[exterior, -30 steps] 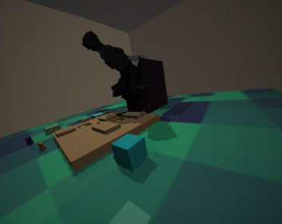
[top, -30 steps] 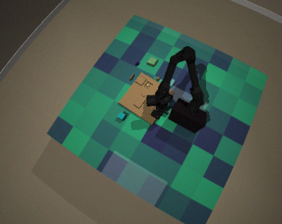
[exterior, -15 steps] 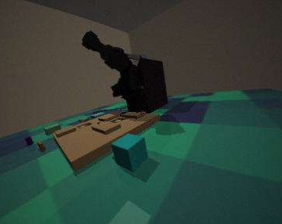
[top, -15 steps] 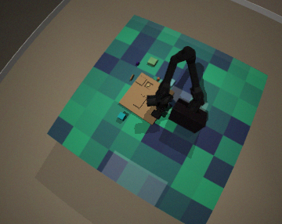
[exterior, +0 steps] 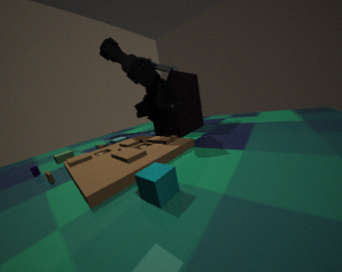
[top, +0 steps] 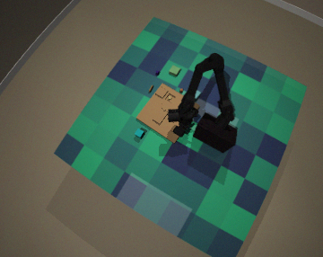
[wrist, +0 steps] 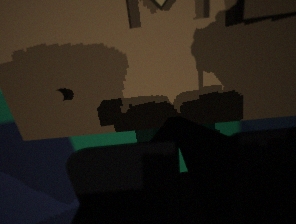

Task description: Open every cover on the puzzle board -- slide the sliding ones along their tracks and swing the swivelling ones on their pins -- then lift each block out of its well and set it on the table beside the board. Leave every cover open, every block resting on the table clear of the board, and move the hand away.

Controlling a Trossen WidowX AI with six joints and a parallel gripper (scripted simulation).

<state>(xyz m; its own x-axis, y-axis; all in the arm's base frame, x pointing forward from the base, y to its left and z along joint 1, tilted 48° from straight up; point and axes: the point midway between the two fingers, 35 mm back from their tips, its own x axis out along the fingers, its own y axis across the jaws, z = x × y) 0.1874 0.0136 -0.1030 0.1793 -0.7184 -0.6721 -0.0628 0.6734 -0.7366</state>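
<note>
The tan puzzle board point(top: 148, 116) point(exterior: 92, 178) point(wrist: 40, 117) lies flat. Raised covers, including one near cover point(exterior: 128, 155) and one left cover point(exterior: 80, 160), sit on it beside recessed wells; the arm hides part of the board in the top view. A teal cube point(top: 139, 133) point(exterior: 154, 183), a pale green block point(top: 174, 70) point(exterior: 64, 157), a purple block point(top: 157, 73) point(exterior: 34, 170), an orange-brown block point(top: 151, 89) point(exterior: 49, 177) and a small reddish block point(top: 181, 90) point(exterior: 101, 146) rest off the board. My gripper point(exterior: 141, 114) point(wrist: 174, 123) is shut and empty, above the board's edge nearest the base.
The black arm base point(top: 215, 135) point(exterior: 182, 102) stands close beside the board. A pale bluish shape point(exterior: 119, 140) shows behind the board; I cannot tell whether it is a block. The arm's shadow darkens much of the board in the wrist view.
</note>
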